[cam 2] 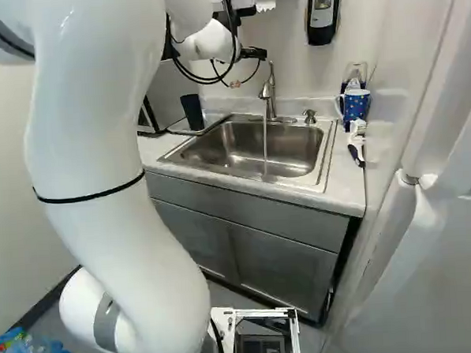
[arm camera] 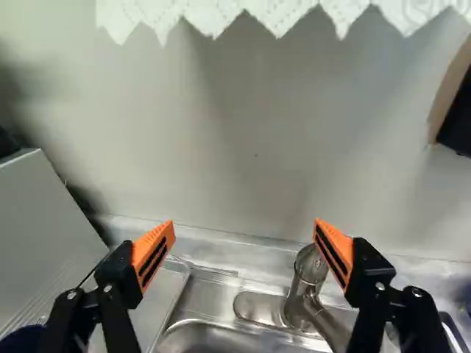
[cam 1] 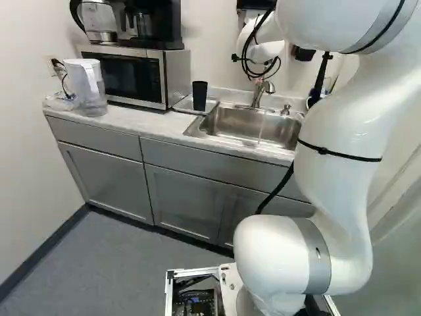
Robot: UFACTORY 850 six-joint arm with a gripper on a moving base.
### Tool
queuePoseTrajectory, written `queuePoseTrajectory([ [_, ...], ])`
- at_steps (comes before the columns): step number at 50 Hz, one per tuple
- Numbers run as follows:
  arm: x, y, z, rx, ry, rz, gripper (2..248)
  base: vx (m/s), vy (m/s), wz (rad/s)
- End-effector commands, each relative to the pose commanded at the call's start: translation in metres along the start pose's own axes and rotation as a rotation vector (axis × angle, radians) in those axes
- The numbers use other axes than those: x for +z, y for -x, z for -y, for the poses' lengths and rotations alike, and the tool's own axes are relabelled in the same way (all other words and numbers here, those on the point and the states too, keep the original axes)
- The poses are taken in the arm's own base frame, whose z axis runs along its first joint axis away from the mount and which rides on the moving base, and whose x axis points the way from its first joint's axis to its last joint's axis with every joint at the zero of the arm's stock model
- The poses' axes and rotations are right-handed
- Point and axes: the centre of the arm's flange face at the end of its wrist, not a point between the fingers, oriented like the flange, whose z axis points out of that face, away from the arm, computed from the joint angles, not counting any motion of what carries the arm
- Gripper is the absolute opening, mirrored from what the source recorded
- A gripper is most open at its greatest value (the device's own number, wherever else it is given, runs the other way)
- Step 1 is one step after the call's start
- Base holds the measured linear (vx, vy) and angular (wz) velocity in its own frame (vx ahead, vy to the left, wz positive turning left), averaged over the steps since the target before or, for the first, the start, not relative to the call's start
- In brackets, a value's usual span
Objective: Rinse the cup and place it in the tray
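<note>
Gripper (arm camera: pixel 244 223) wide, tap (cam 2: pixel 271 103) running.
If we swing low, we could tip the cup (cam 1: pixel 199 96) near the tray's (cam 1: pixel 184 104) front edge.

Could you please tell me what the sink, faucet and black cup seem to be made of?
The sink looks like satin stainless steel, given its grey sheen and soft reflections. The faucet seems to be smooth metal, showing bright highlights. The black cup is probably plastic, judging by its even, dark surface, though coated metal is possible.
</note>
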Motion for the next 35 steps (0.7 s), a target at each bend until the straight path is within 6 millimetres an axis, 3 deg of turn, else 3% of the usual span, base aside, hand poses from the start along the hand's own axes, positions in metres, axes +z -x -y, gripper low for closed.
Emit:
queuePoseTrajectory([
  [35, 0.030, -0.010, -0.021, 0.006, 0.030, -0.023, 247, 0.000, 0.000, 0.000],
])
